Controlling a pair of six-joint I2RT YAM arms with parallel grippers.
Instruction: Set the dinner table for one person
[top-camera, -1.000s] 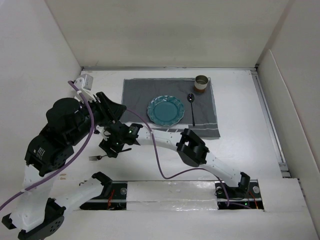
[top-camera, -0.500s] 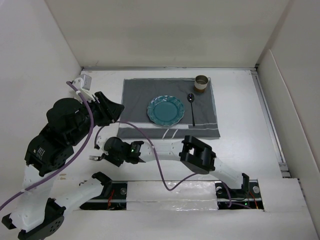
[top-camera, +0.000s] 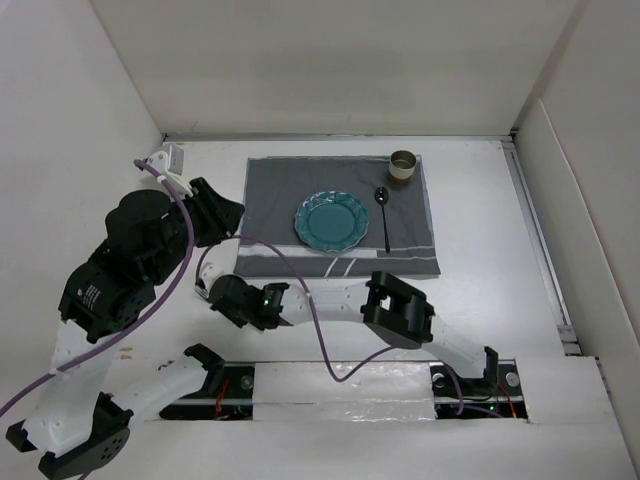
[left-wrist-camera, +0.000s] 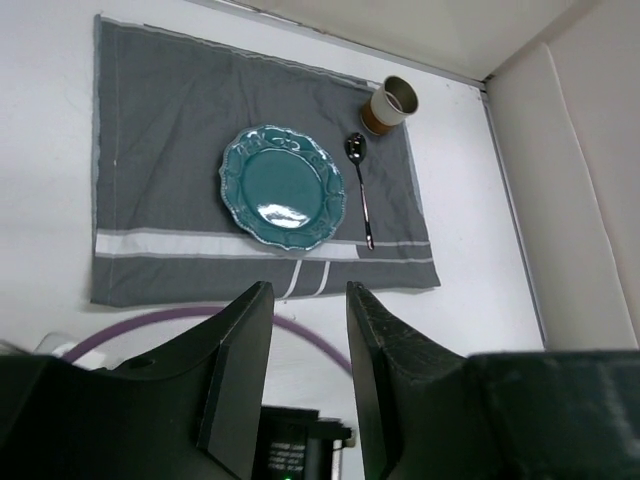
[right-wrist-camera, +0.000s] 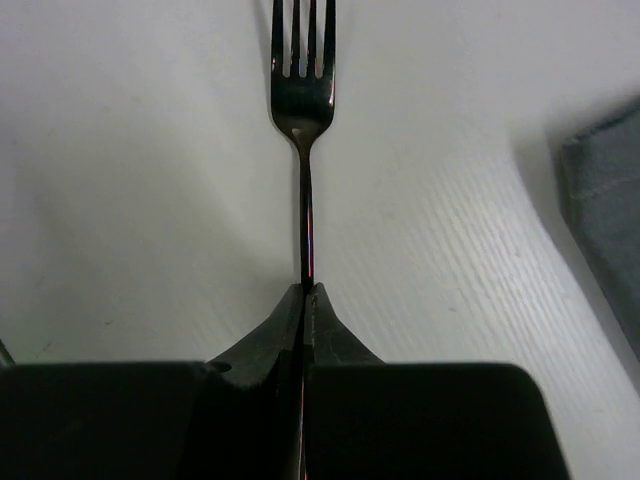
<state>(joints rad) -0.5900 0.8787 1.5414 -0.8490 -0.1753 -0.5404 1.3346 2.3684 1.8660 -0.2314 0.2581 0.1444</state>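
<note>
My right gripper (right-wrist-camera: 307, 288) is shut on the handle of a dark metal fork (right-wrist-camera: 303, 100), whose tines point away over the white dinner table (top-camera: 480, 270). In the top view the right gripper (top-camera: 215, 300) sits low at the near left and hides the fork. My left gripper (left-wrist-camera: 305, 290) is open with nothing between its fingers, raised above the table left of the mat. A dark grey striped mat (top-camera: 290, 195) carries a teal plate (top-camera: 331, 221), a black spoon (top-camera: 384, 215) right of it, and a small cup (top-camera: 403, 166) at its far right corner.
White walls close the table in on the left, back and right. A purple cable (top-camera: 300, 280) loops along the right arm just below the mat's near edge. The left arm's bulky body (top-camera: 120, 270) stands close beside the right gripper.
The right gripper barely moved, already low over the fork, and shut on its handle. The left arm stayed open and shifted only slightly.
</note>
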